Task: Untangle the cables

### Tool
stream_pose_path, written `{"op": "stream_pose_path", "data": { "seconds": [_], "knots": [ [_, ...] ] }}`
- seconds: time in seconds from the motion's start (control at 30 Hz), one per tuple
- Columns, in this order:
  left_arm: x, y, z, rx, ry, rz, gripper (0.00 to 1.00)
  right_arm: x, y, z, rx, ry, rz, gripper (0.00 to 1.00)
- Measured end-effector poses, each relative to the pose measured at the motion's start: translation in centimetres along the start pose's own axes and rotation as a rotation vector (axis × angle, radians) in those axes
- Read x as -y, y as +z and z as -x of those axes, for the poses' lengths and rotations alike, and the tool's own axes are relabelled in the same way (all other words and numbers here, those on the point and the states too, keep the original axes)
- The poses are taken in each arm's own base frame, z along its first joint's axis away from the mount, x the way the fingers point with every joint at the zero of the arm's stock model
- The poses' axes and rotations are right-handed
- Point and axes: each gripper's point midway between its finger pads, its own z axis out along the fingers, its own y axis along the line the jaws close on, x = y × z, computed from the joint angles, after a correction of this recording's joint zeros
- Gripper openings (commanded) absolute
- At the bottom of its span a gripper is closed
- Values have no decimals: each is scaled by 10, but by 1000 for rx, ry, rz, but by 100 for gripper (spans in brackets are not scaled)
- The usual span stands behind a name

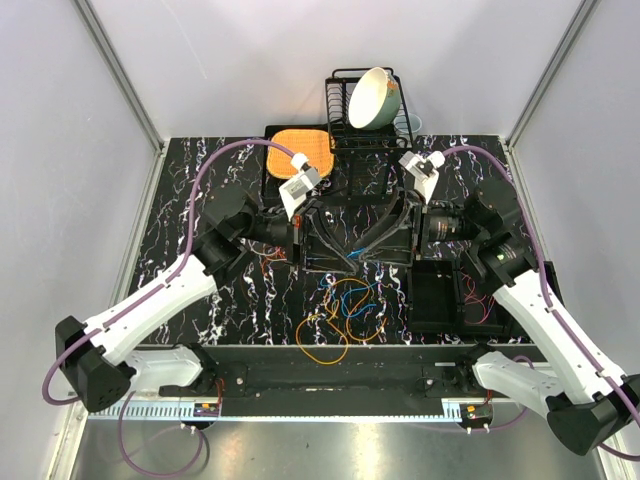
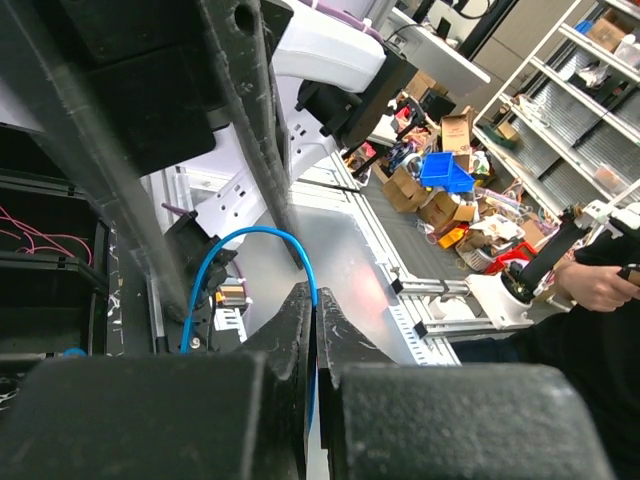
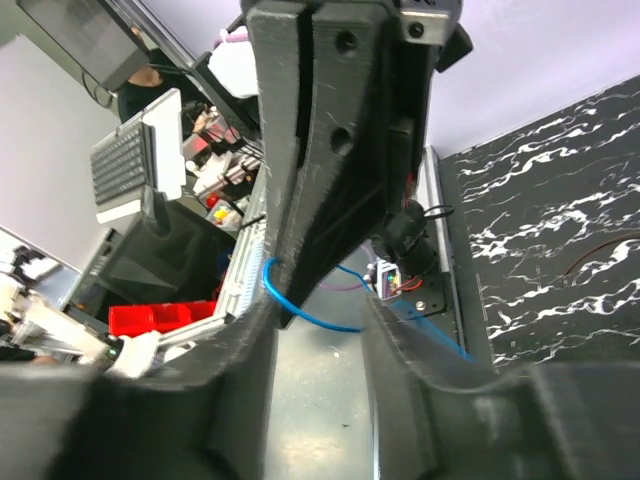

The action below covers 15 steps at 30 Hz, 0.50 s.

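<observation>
Above the table, my left gripper pinches the blue cable, my right gripper stands spread nearby, and the cables below lie knotted, so I judge the untangling barely begun.

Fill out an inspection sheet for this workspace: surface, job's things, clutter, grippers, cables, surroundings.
Surface: black, white-veined table.
Job's things: tangled cable pile, blue, orange, yellow and red, near the front edge.
Clutter: dish rack holding a bowl; orange mat; black tray.
Grippers: left gripper shut on the blue cable; right gripper open, with blue cable crossing its gap.
Cables: purple arm cables arching over both arms.
Surroundings: white walls; shelves and boxes beyond.
</observation>
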Motion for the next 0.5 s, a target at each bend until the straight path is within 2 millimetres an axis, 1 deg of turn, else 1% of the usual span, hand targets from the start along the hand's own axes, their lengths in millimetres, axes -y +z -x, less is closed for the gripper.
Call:
{"op": "stream_pose_path", "data": {
  "seconds": [0.07,0.1,0.13,0.17,0.2,0.23,0.27,0.3,0.33,0.43,0.47,0.5],
  "knots": [
    [-2,1,0,1,-10,-2,0,-1,0,2,2,-13,0,19],
    [-3,2,1,2,-12,-3,0,-1,0,3,5,-19,-2,0],
    [-4,2,1,3,-13,-4,2,-1,0,3,7,-22,-4,0],
    [-5,2,1,3,-16,-3,14,-1,0,4,7,-25,-5,0],
    [-5,2,0,2,-19,-2,29,-1,0,4,7,-19,-8,0],
    [-6,2,0,2,-17,0,68,0,0,4,8,-15,-14,0],
    [-8,2,-1,1,-20,7,83,1,0,5,13,-10,-24,0],
    [-12,2,-2,-1,-18,22,93,3,0,6,18,-5,-37,0],
    [-17,1,-4,-7,-34,43,99,5,0,8,29,1,-61,0],
    [-41,-4,-11,-7,-72,167,99,13,-1,25,74,8,-170,0],
    [-53,-9,-13,-1,-81,238,99,15,-2,35,93,5,-211,0],
    [-63,-14,-17,0,-88,307,99,16,-4,49,125,-9,-265,0]
  ]
}}
